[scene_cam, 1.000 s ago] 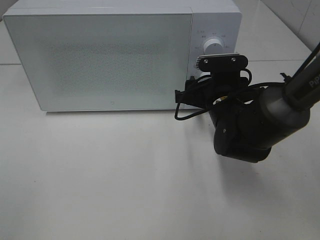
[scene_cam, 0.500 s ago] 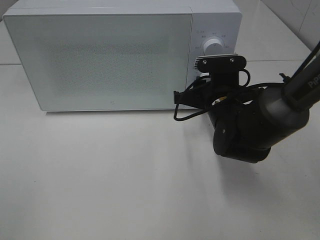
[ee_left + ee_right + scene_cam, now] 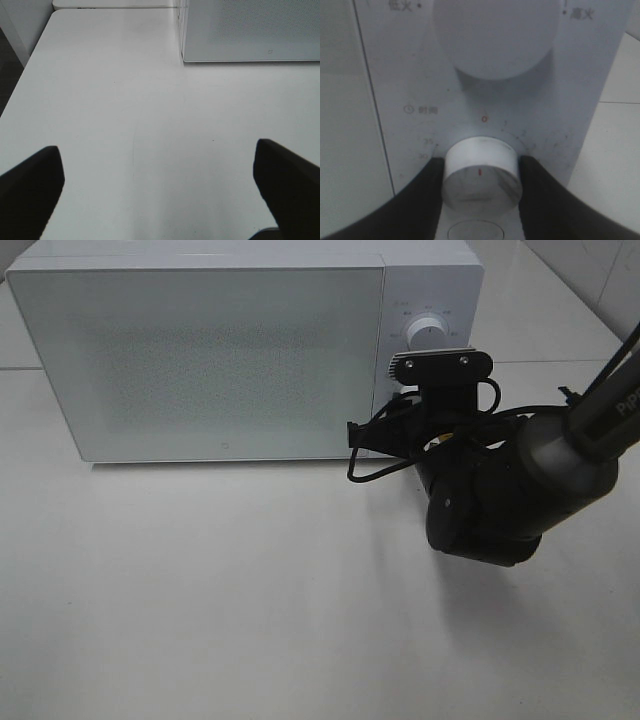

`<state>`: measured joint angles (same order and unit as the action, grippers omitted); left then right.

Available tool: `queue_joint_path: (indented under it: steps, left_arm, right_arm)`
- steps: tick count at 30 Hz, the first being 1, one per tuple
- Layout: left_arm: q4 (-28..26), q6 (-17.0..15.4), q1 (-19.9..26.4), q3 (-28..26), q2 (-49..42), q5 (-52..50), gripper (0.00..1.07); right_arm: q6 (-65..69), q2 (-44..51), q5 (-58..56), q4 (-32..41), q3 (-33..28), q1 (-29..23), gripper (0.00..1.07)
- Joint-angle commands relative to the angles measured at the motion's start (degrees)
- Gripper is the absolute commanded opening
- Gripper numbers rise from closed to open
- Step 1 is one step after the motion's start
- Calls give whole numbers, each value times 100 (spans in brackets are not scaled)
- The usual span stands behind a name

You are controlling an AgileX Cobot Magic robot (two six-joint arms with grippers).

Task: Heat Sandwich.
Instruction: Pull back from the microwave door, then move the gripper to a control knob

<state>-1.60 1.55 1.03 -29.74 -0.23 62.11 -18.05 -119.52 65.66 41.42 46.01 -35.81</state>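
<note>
The microwave (image 3: 200, 360) door's finished as a frosted, finely dotted pane, and the panel's done in smooth white plastic. The lower knob (image 3: 481, 172) is moulded plastic, a bit scuffed. The table (image 3: 200, 590) is topped smooth and faintly glossy, and the right arm (image 3: 500, 500) is cased in matt black.

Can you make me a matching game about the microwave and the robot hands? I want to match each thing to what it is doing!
Things:
1. microwave door
2. upper knob
3. lower knob
4. left gripper

States:
A. open, above the white table
B. closed
C. held between the fingers of the right gripper
D. nothing touching it

Pairs: 1-B, 2-D, 3-C, 4-A
</note>
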Motion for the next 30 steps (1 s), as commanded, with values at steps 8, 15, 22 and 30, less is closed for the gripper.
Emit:
queue_joint_path:
  steps: [8, 15, 22, 30]
  left_arm:
    - [-52, -11, 11, 11, -138, -86, 98]
    - [-52, -11, 11, 11, -138, -86, 98]
    - [-52, -11, 11, 11, -138, -86, 98]
    - [-52, -11, 11, 11, -138, -86, 98]
  right_arm:
    - [435, 6, 395, 0, 52, 40, 21]
    - [1650, 6, 762, -269, 52, 40, 21]
    - [3220, 6, 1123, -607, 52, 40, 21]
    - [5369, 6, 1289, -556, 52, 40, 21]
